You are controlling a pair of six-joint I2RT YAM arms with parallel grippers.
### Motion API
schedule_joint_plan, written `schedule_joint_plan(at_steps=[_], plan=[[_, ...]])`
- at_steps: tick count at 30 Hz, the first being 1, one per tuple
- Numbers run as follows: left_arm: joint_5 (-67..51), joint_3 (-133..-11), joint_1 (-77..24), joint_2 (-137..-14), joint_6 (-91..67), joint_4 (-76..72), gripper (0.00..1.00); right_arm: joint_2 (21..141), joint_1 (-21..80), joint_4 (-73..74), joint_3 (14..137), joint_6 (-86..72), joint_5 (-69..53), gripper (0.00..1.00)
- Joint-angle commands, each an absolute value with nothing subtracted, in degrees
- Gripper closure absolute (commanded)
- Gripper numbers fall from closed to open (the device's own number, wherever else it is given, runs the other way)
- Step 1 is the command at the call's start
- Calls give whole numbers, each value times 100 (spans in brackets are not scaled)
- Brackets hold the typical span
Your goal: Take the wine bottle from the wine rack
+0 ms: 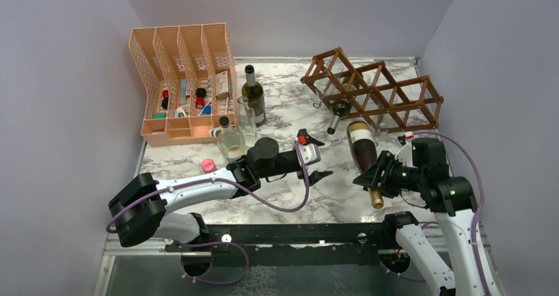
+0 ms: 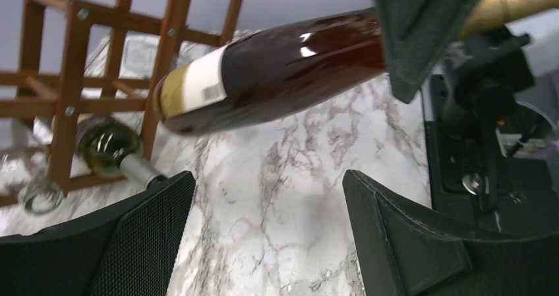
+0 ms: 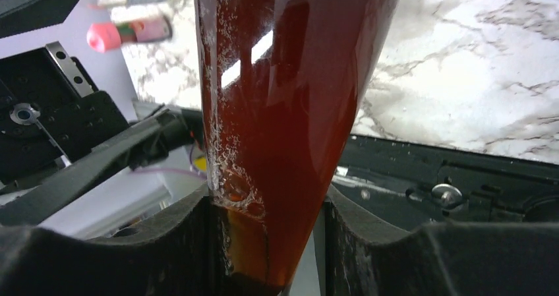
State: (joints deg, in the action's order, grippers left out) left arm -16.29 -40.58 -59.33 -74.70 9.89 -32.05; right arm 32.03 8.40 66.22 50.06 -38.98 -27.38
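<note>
A: Item: wine bottle (image 1: 362,148), dark red, cream label. Location?

B: Held clear of the wine rack (image 1: 376,88), base pointed toward it, body slanted above the counter (image 1: 316,200). Its neck is clamped by the right fingers (image 3: 165,250); no other support is seen.

A: Left fingers (image 2: 142,243)?

B: Spread wide, empty, high over the counter beside the bottle.

A: Risks to be logged?

B: Slippage: the heavy body hangs far from the narrow neck grip, so the glass could pivot out and be dropped. Collision: if swung, the base could be knocked against the rack bars or the green bottle (image 1: 339,109) lodged there.
</note>
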Motion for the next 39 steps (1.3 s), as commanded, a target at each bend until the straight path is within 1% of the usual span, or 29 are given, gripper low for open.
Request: schedule_joint_plan(at_steps=[1, 5, 9, 15, 22, 29, 39], plan=[[-2826, -3954, -6071, -7199, 1856, -3401, 11, 3557, 841, 5884, 6027, -2547, -3766, 99], [-3035, -3670, -6173, -6926, 2484, -3401, 8, 4067, 843, 6288, 6251, -1935, -4311, 99], [-3163, -3529, -6228, -6838, 2766, -3401, 6, 4431, 842, 6468, 6296, -1496, -4691, 99], [-3181, -3516, -6332, -6992, 2913, -3401, 6, 4813, 905, 6362, 6053, -1403, -5172, 99], [-3217, -3581, -6493, -7162, 2914, -3401, 6, 5162, 1439, 6352, 5877, -1389, -5226, 99], [-3331, -3665, -6598, -7475, 2882, -3394, 6, 5592, 2256, 6385, 5950, -1276, -5133, 99], [-3185, -4097, -6653, -8194, 2574, -3386, 7, 6142, 2736, 6354, 6239, -1156, -4947, 99]])
